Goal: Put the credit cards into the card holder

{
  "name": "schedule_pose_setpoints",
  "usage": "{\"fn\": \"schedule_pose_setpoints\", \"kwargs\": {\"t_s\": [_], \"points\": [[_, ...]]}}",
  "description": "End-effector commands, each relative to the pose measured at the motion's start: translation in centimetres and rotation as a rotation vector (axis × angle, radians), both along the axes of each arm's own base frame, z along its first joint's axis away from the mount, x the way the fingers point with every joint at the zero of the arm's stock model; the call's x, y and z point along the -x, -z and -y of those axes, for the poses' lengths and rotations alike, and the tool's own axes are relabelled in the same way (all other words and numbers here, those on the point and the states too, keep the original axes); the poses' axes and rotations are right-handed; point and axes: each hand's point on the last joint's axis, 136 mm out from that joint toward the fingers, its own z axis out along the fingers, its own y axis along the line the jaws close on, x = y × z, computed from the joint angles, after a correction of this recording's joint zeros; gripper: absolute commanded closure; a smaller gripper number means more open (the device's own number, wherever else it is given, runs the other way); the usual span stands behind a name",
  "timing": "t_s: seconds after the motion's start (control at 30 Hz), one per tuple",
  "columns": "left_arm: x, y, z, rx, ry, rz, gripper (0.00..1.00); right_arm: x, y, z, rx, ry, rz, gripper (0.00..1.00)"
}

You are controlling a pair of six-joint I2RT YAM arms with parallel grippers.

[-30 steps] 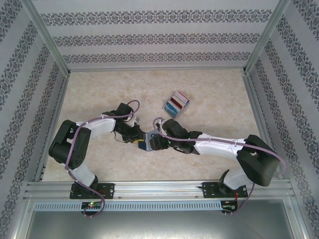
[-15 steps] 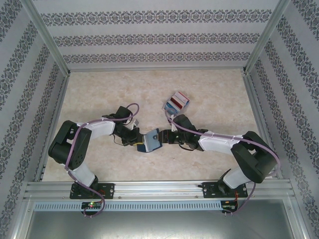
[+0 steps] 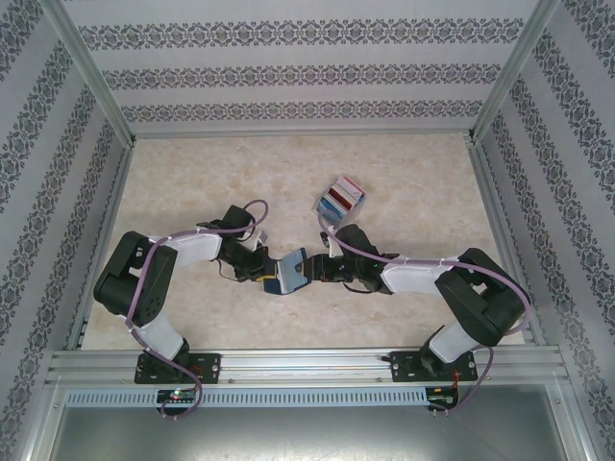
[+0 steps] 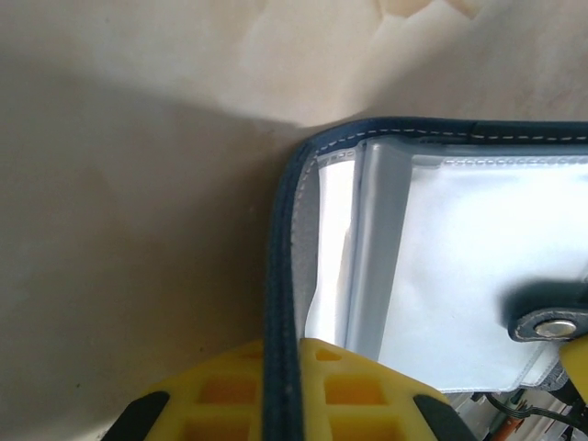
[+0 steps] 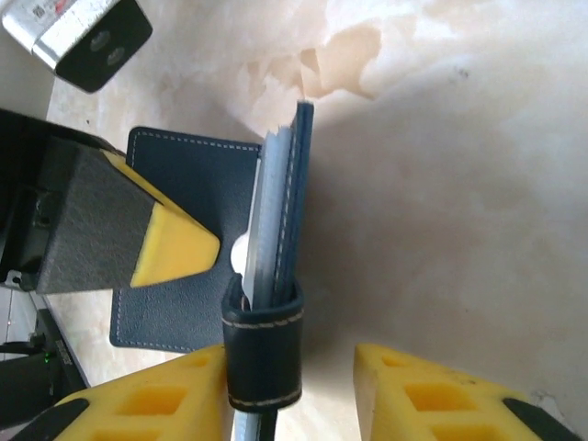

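Note:
The navy card holder [image 3: 288, 271] is held up off the table between both grippers, partly unfolded, with its clear sleeves [image 4: 459, 266] and snap strap [image 5: 264, 354] showing. My left gripper [image 4: 283, 354] is shut on the holder's stitched navy edge [image 4: 278, 276]. My right gripper [image 5: 294, 381] is open around the strap end. Its left finger [image 5: 184, 395] touches the strap, and its right finger [image 5: 413, 386] stands apart from it. The credit cards [image 3: 340, 199], red, blue and white, stand in a pale rack behind the right gripper.
Metal frame rails [image 3: 106, 192] and patterned walls close in the beige table [image 3: 192, 173] on the left, right and back. The left arm's finger [image 5: 170, 243] and a black-and-white part [image 5: 78, 32] sit close to the left of the holder.
The right gripper has turned at the holder's right end and its jaws have narrowed around the strap. The holder now stands more unfolded. The left gripper keeps its clamp.

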Motion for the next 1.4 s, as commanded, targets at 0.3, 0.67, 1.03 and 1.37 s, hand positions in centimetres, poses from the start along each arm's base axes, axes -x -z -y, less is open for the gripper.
{"fn": "schedule_pose_setpoints", "kwargs": {"t_s": [0.3, 0.67, 1.03, 1.37], "points": [[-0.5, 0.6, -0.3, -0.002, 0.001, 0.006, 0.95, 1.3, 0.4, 0.1, -0.017, -0.085, 0.006, 0.70], [-0.5, 0.6, -0.3, 0.001, -0.003, 0.022, 0.95, 1.4, 1.2, -0.5, -0.035, -0.101, -0.029, 0.70], [-0.3, 0.7, -0.3, 0.007, -0.003, 0.020, 0.94, 1.3, 1.5, -0.8, -0.033, -0.109, -0.041, 0.59], [-0.4, 0.8, 0.0, 0.032, 0.011, 0.040, 0.93, 1.2, 2.5, -1.2, -0.018, -0.118, -0.072, 0.51]]}}
